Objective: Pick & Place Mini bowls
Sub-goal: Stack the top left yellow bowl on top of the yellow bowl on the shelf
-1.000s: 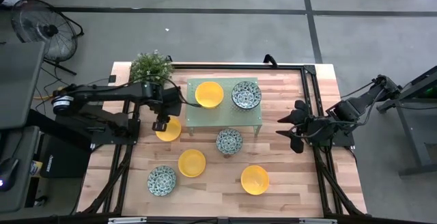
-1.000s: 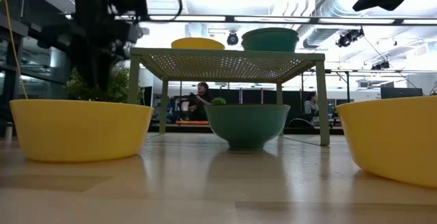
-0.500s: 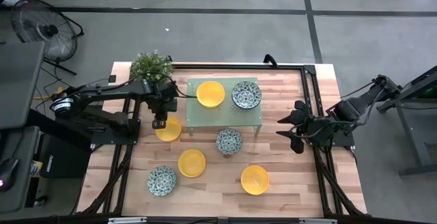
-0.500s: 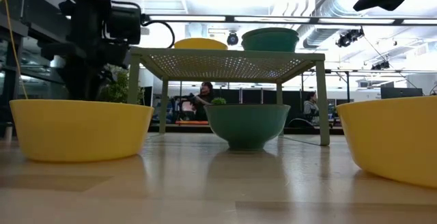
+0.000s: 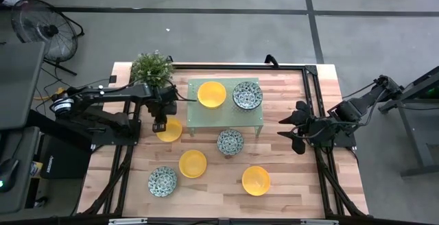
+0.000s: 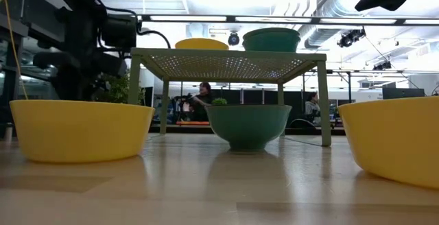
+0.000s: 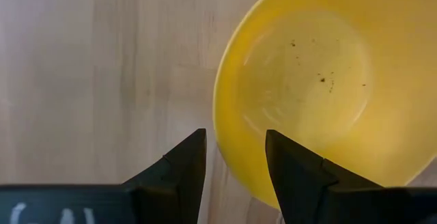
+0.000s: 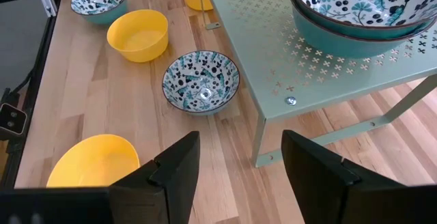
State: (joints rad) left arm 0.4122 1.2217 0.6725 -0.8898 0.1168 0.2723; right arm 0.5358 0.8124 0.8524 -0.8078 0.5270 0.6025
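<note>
My left gripper [image 5: 160,125] hangs over the rim of a yellow bowl [image 5: 170,129] that sits on the table [image 5: 288,184] just off the stand's left legs; through the left wrist camera I see its fingers [image 7: 183,162] apart and empty, with the bowl's edge [image 7: 232,156] lying in the gap between them, though I cannot tell whether either finger touches it. The pale green stand [image 5: 226,115] carries a second yellow bowl [image 5: 211,94] and a patterned bowl [image 5: 247,95]; the right wrist view suggests that the patterned one is stacked on another, but the picture cuts it off. A patterned bowl [image 5: 230,141] sits at the stand's front edge, and nearer the front of the table I have a yellow bowl [image 5: 193,163], a patterned bowl [image 5: 162,181] and another yellow bowl [image 5: 255,180], the patterned one close beside one of the yellow ones. My right gripper [image 5: 287,125] waits over the table's right side, clear of everything, with its fingers [image 8: 179,166] spread and empty. A plant [image 5: 152,66] crowds the back left corner, close to my left arm. In the low view the two near yellow bowls fill the left and right edges.
</note>
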